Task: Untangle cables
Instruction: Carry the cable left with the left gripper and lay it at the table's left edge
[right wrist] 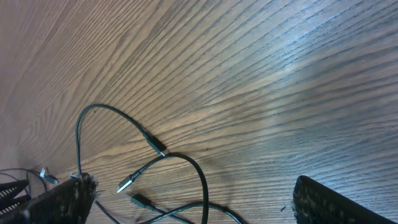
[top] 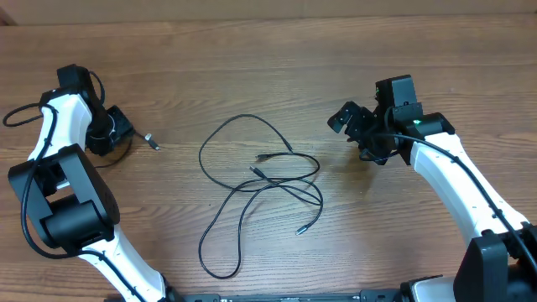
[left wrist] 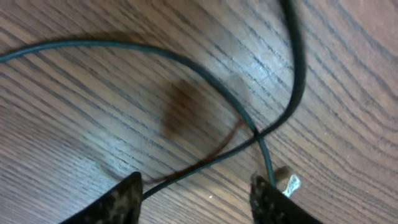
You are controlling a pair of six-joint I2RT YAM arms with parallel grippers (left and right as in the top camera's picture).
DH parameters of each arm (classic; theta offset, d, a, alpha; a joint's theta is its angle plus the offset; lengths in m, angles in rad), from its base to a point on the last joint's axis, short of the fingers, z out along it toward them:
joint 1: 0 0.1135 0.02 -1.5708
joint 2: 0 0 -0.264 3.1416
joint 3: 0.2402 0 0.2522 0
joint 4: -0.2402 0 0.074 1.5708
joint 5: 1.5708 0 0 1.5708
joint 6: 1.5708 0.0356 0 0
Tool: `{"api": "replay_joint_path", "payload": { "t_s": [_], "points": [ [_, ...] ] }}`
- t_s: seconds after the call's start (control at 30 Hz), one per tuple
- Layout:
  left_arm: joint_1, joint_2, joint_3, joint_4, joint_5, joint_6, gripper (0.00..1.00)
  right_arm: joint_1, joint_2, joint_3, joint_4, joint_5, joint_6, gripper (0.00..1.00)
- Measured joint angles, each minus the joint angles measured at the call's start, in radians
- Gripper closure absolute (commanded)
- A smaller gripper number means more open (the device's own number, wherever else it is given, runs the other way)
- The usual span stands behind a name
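Cables (top: 255, 171) lie tangled between the left hand (top: 126, 136) and right hand (top: 352, 132)

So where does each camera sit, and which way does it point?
Overhead: fixed above the table, looking straight down; left arm and right arm show, cables between them.
Left wrist: on the left arm, close to the wood, facing a crossed cord and silvery plug; left pincer tips at the bottom.
Right wrist: on the right arm, looking slantwise across the table at the cables; right pincer tips in the bottom corners.
Shared: overhead and right wrist both show the cables.
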State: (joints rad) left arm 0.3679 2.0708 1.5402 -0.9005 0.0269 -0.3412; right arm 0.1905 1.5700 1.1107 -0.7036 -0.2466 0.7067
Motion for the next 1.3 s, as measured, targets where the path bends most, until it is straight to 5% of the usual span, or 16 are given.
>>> {"api": "replay_joint_path", "payload": {
  "t_s": [0.47, 0.77, 0.83, 0.87, 0.9, 0.93, 1.3],
  "points": [
    [0.000, 0.000, 0.000, 0.023, 0.037, -0.003, 0.37, 0.000, 0.000, 0.000, 0.000, 0.000, 0.000, 0.00],
    [-0.018, 0.000, -0.070, 0.171, 0.042, -0.049, 0.36, 0.000, 0.000, 0.000, 0.000, 0.000, 0.000, 0.00],
    [-0.035, 0.000, -0.102, 0.212, 0.043, -0.053, 0.50, 0.000, 0.000, 0.000, 0.000, 0.000, 0.000, 0.00],
    [-0.042, 0.000, -0.113, 0.225, 0.044, -0.053, 0.65, 0.000, 0.000, 0.000, 0.000, 0.000, 0.000, 0.00],
    [-0.050, 0.000, -0.126, 0.240, 0.037, -0.053, 0.91, 0.000, 0.000, 0.000, 0.000, 0.000, 0.000, 0.00],
    [-0.056, 0.000, -0.135, 0.255, 0.032, -0.055, 0.96, 0.000, 0.000, 0.000, 0.000, 0.000, 0.000, 0.00],
    [-0.046, 0.000, -0.148, 0.355, -0.181, -0.040, 0.96, 0.000, 0.000, 0.000, 0.000, 0.000, 0.000, 0.00]
  ]
}}
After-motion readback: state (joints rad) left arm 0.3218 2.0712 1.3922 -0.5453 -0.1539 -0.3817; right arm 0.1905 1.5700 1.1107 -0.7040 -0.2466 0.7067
